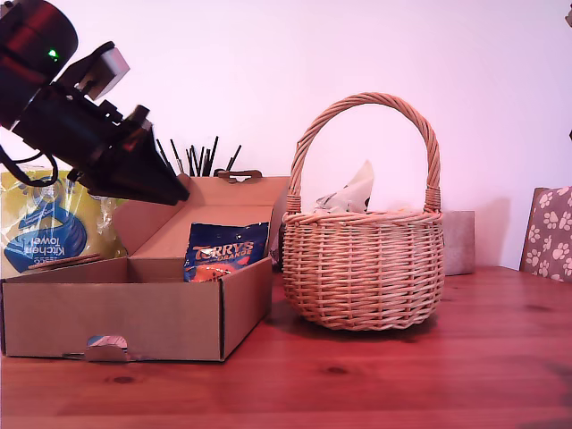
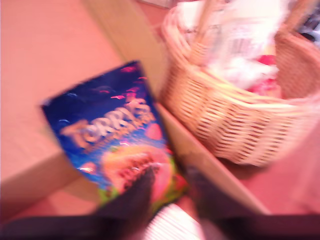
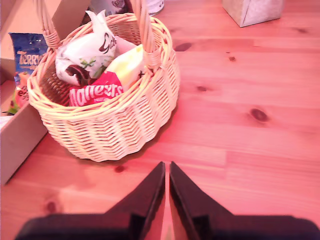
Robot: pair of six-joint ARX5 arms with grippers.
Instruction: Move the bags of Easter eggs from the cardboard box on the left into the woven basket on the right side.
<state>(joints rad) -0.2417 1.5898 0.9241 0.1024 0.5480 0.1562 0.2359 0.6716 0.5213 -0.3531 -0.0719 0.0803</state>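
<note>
The dark blue "TERRY'S ORANGE" bag (image 1: 225,252) (image 2: 110,135) (image 3: 27,55) leans inside the open cardboard box (image 1: 116,317) at the exterior view's left. My first gripper (image 1: 179,189) (image 2: 167,175) hovers above the box, pointing down toward that bag. Its blurred fingers look slightly apart with nothing between them. The whitish bag (image 1: 357,189) (image 3: 85,47) lies in the woven basket (image 1: 362,268) (image 3: 105,125) (image 2: 240,125) with a red and a pale yellow packet. My second gripper (image 3: 166,167) is shut and empty, low over the table beside the basket; the exterior view does not show it.
A yellow and blue kitchen towel pack (image 1: 45,228) stands behind the box. Black sticks (image 1: 197,159) rise behind the lid flap. A small grey box (image 1: 458,241) (image 3: 252,11) sits behind the basket. A paw-print object (image 1: 547,232) is at the exterior view's right edge.
</note>
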